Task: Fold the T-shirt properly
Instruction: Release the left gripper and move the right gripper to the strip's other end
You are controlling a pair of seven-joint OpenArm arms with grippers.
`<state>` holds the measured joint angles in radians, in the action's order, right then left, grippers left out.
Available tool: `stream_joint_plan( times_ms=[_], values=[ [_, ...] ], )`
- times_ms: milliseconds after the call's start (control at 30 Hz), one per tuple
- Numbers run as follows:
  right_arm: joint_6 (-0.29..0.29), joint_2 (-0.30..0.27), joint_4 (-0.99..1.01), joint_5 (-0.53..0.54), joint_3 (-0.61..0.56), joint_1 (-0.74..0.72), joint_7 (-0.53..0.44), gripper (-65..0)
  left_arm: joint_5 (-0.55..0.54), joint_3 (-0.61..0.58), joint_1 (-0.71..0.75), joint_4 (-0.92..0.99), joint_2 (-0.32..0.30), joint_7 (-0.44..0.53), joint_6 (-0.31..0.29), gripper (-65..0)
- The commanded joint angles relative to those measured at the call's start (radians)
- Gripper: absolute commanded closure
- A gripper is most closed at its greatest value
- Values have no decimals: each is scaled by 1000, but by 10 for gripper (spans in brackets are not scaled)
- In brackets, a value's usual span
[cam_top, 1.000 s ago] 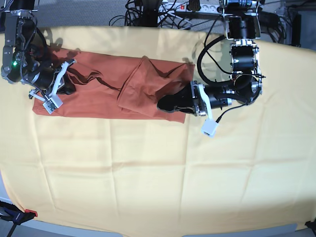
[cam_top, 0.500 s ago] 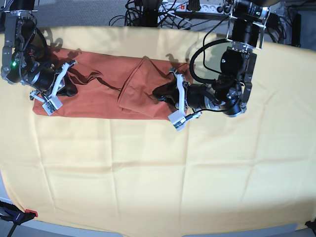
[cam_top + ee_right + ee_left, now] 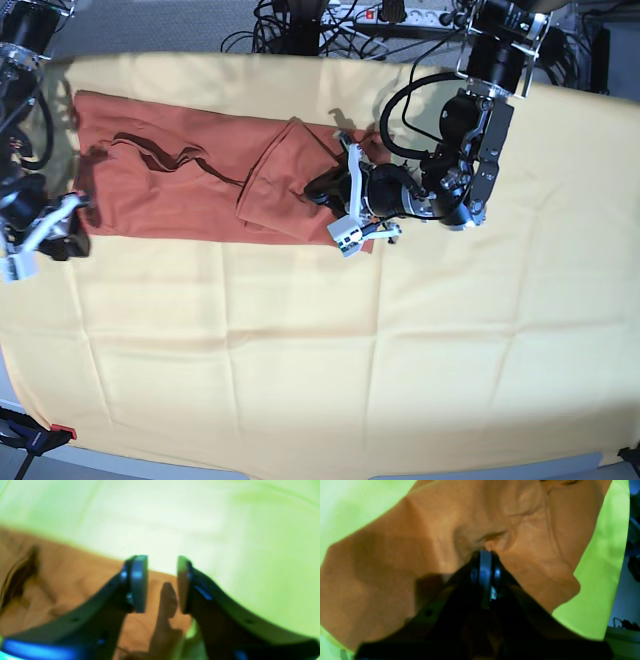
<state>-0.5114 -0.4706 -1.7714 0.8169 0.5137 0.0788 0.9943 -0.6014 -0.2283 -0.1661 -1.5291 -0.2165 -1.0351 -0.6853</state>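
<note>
A: Presently, item one, T-shirt [image 3: 190, 190]?
B: Rust-orange, lying along the far side of the yellow cloth [image 3: 320, 360], partly folded, one flap doubled over near its middle.
A: Left gripper [image 3: 483, 555]?
B: Jaws together, pinching a ridge of the T-shirt fabric.
A: Right gripper [image 3: 161, 580]?
B: Jaws apart, nothing between them, hovering at the T-shirt's edge by the cloth.

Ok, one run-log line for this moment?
left pincer: shut on T-shirt fold | right pincer: open, at shirt edge | yellow cloth underneath
</note>
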Motion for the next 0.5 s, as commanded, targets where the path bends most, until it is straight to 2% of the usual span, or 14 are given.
stream_joint_plan(
  times_ms=[0,100,167,467],
  values=[
    [0,-20,-8,29,41,0,-4,-294,26,1,-12,-6,-9,-19,6,0],
    [4,-20,41,89,123,39,29,-377,18,1,-12,-6,-18,-19,6,0],
    [-8,-21,97,141,143,63,33,-406,18,1,-12,-6,-20,-19,6,0],
    [-74,-29,355,359,143,70,169,-407,16,1,-12,-6,-19,-19,7,0]
  ],
)
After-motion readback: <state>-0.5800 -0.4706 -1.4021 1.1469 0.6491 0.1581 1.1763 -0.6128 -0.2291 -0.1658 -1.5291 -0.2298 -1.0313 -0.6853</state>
